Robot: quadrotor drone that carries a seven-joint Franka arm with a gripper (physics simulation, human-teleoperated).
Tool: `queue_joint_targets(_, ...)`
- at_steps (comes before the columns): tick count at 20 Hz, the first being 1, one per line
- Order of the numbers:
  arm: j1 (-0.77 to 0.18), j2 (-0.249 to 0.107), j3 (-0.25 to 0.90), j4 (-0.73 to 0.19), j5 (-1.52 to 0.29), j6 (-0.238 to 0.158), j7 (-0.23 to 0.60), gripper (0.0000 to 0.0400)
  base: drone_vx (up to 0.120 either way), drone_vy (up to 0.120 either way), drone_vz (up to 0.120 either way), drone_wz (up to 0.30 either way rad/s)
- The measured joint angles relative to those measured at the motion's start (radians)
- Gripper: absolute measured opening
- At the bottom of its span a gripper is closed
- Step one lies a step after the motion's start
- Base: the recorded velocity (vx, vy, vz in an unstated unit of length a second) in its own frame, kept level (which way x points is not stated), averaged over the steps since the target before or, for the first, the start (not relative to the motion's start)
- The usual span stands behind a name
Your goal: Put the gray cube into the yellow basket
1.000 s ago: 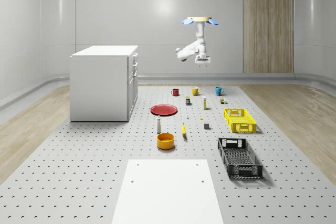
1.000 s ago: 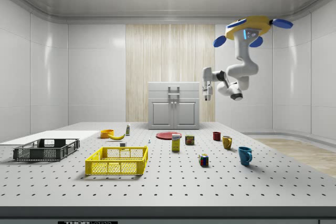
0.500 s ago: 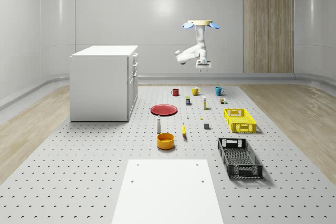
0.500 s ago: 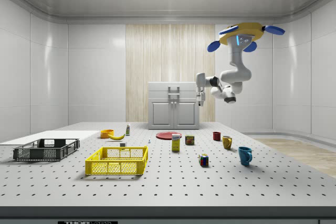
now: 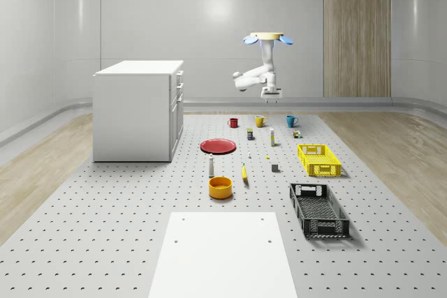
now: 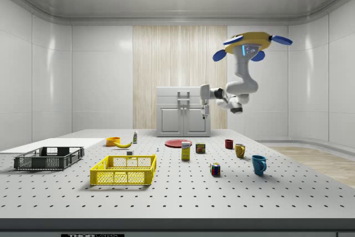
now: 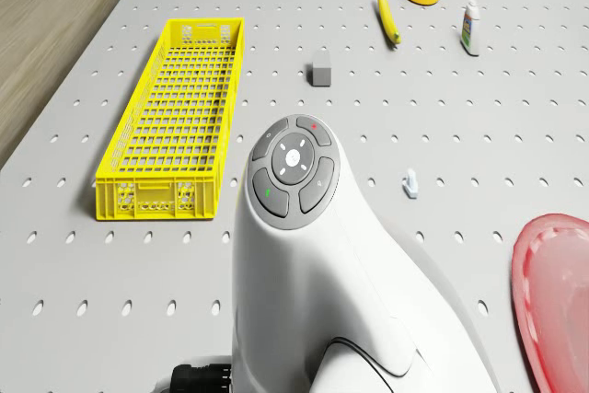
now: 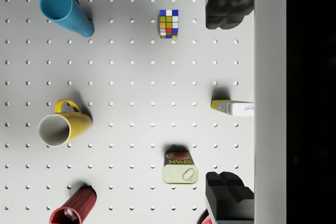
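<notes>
While the drone (image 5: 267, 37) hovers high over the mugs, its gripper (image 8: 229, 103), fingers spread and empty, hangs probably well short of the gray cube (image 7: 321, 70), just beside the yellow basket (image 7: 175, 118).

Glossy white arm shell (image 7: 322, 264); matt perforated table (image 7: 497, 117); yellow basket (image 7: 175, 117) of plastic lattice

White cabinet (image 5: 137, 109), pale panelled walls

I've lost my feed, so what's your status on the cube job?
Drone hovering high over the mugs end of the table, hand open, empty. Gray cube on the table beside yellow basket, untouched. Nothing in the way.
</notes>
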Motion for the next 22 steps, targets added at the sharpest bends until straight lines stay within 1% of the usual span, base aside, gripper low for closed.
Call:
queue_joint_targets(3,-0.005,-0.014,0.004,0.001,0.007,0.013,0.004,0.04,0.12,0.0,-0.107,0.0)
queue_joint_targets(8,-0.012,-0.037,0.011,0.003,0.019,0.034,0.011,0.04,0.12,0.0,0.0,0.0)
queue_joint_targets(11,-0.016,-0.05,0.014,0.003,0.026,0.046,0.015,0.04,0.12,0.0,-0.107,0.0)
queue_joint_targets(22,-0.029,-0.096,0.026,0.006,0.048,0.088,0.027,0.04,0.12,0.0,0.0,0.0)
